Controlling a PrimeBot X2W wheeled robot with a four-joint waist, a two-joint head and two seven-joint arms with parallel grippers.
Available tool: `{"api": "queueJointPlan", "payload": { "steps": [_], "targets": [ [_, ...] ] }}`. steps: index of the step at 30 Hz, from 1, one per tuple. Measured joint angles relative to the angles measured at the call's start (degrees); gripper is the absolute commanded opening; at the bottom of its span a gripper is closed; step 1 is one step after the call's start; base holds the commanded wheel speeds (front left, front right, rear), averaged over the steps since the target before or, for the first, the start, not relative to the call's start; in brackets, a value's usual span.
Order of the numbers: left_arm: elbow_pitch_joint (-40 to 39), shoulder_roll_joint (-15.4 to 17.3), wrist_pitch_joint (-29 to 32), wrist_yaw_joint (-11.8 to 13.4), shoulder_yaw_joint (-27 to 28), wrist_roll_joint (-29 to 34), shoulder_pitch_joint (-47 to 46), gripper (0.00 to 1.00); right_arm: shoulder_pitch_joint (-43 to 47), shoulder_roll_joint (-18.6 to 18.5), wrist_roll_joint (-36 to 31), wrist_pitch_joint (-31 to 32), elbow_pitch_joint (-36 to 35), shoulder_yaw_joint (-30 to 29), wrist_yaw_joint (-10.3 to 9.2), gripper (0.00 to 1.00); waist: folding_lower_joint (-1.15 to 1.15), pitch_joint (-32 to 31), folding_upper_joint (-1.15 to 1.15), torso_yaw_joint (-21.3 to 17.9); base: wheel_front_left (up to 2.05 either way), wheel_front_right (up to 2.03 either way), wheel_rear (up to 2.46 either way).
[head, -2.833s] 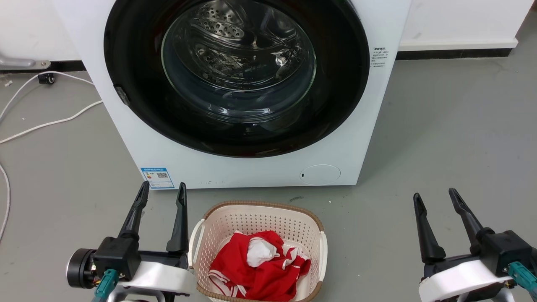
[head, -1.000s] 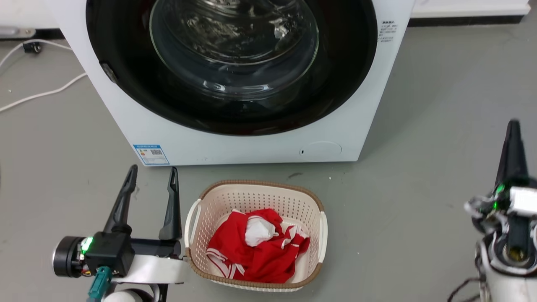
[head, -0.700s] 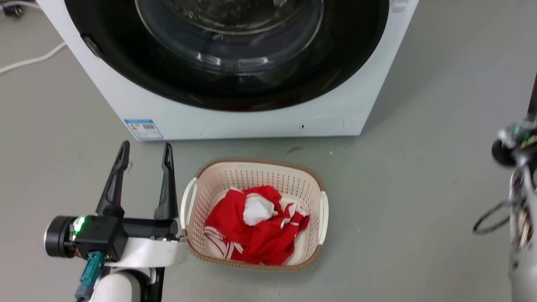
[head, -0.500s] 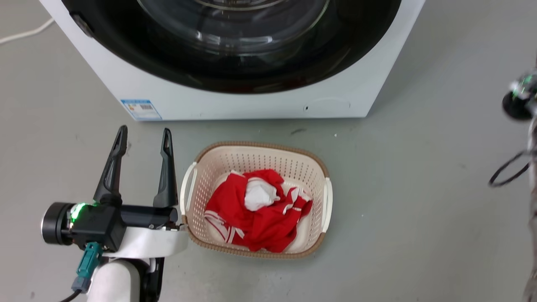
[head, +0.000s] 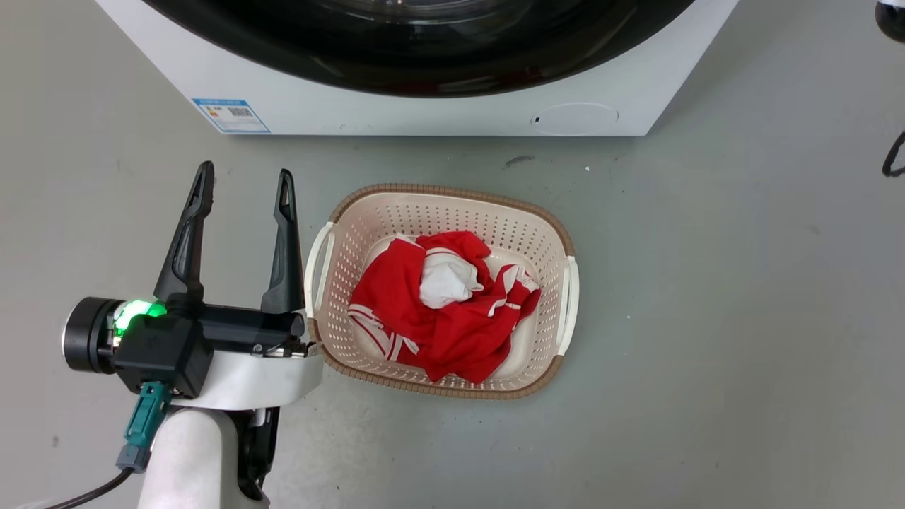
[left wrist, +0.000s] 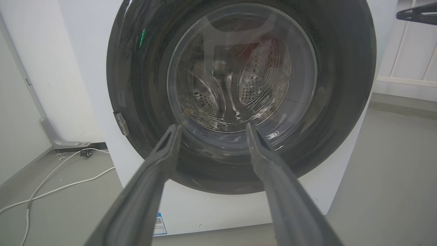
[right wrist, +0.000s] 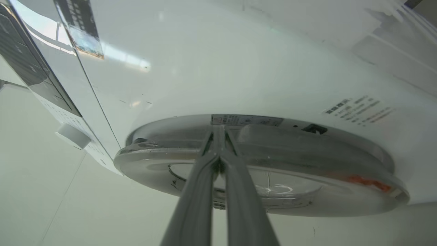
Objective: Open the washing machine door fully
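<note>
1. Washing machine door (left wrist: 235, 44) is seen standing slightly ajar at the front of the washing machine (left wrist: 222, 212), with a black rim around a clear glass centre through which the steel drum (left wrist: 254, 87) is seen.
2. A small latch piece (left wrist: 122, 123) is seen on the door's rim, at the left of the left wrist view.
3. The left tool (head: 244, 171) is held wide, with nothing between its fingers. It is pointed at the lower half of the door and is apart from it, above the grey floor (head: 707, 318).
4. The right tool (right wrist: 218, 131) is seen narrow, its fingers pressed together with nothing gripped. Its tips are set at the edge of the door's rim, just under a small label (right wrist: 246, 120); whether the rim is touched cannot be told.
5. A cream basket (head: 452, 189) is placed on the floor in front of the machine, just beside the left tool, and red and white cloth (head: 438, 332) is piled in it.
6. A blue sticker (head: 230, 115) and a round cap (head: 576, 118) are seen low on the machine's front.
</note>
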Motion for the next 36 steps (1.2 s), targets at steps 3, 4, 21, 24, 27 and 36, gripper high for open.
{"api": "queueJointPlan", "payload": {
  "steps": [3,4,21,24,27,36],
  "targets": [
    [0.4,0.1,0.0,-0.2,-0.2,0.2,-0.5,1.00,-2.6,0.2,-1.5,1.8,2.0,1.7,0.00,0.00,0.00,1.0,0.00,0.3,0.00,0.00,0.00],
    [0.3,0.1,0.0,-0.2,-0.3,0.3,-0.6,1.00,-3.4,0.3,-2.3,1.8,2.7,2.2,0.00,0.00,0.00,1.3,0.00,0.3,0.00,0.00,0.00],
    [0.3,0.2,0.0,-0.4,-2.0,0.5,-2.7,1.00,-11.0,2.5,-3.4,5.4,7.1,2.9,0.00,0.00,-0.01,4.9,0.00,1.6,0.00,0.00,0.00],
    [0.5,0.2,0.0,-0.1,-2.0,0.5,-2.7,1.00,-11.1,2.8,-3.4,6.4,6.5,3.2,0.01,0.00,-0.01,5.0,0.00,1.6,0.00,0.00,0.00],
    [0.7,0.2,0.0,0.1,-2.2,0.5,-2.7,1.00,-11.1,3.3,-3.5,6.9,6.9,3.4,0.00,0.00,0.00,4.8,0.00,1.5,0.00,0.00,0.00],
    [1.4,0.1,0.0,0.3,-2.4,0.4,-2.7,1.00,-8.8,3.6,-3.1,14.3,4.6,4.8,0.00,0.00,-0.01,3.1,0.00,1.3,0.00,0.00,0.00]
  ]
}}
